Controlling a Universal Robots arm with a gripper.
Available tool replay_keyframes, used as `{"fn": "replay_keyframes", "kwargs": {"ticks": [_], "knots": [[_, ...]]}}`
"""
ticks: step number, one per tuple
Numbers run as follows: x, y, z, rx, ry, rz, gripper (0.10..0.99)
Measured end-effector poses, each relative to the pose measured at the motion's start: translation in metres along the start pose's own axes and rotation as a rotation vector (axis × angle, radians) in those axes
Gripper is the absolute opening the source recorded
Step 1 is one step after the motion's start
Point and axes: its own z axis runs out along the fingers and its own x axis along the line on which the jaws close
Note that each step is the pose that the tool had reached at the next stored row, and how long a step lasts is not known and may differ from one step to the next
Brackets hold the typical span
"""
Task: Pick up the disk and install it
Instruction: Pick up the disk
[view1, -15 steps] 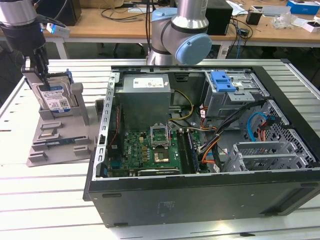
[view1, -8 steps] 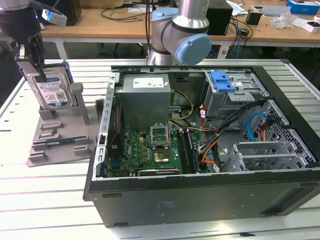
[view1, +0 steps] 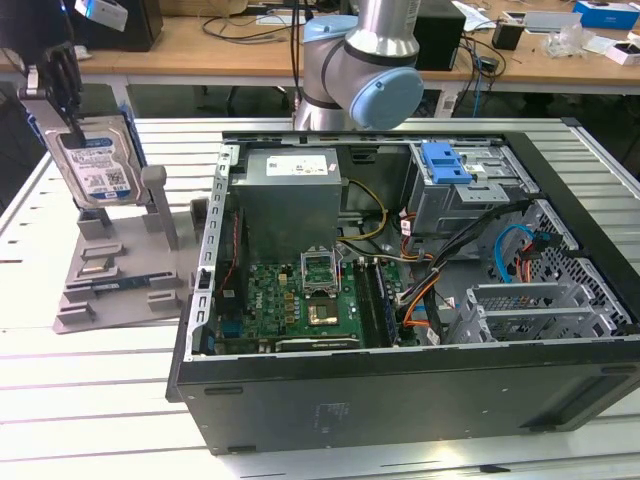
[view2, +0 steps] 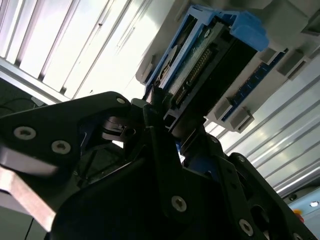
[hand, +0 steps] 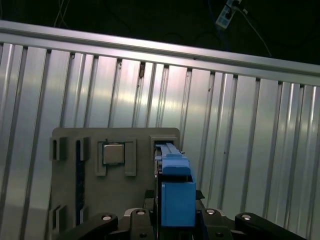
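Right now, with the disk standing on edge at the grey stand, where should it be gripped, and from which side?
Take the disk by its upper edge, pinching across its thin thickness and coming from above. It stands near upright, lower edge down at the grey stand, which leaves the top free. The gripper is placed just so.

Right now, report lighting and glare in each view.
Exterior view: even light, the disk plainly lit. Second wrist view: glare whites out the table slats, the gripper dark against them. First wrist view: streaky reflections on the slats, darkness beyond.
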Motion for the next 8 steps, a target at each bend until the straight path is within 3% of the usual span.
{"fn": "replay_keyframes", "kwargs": {"ticks": [8], "knots": [[-0.0009, 0.0006, -0.0167, 0.000, 0.0000, 0.000, 0.365]]}}
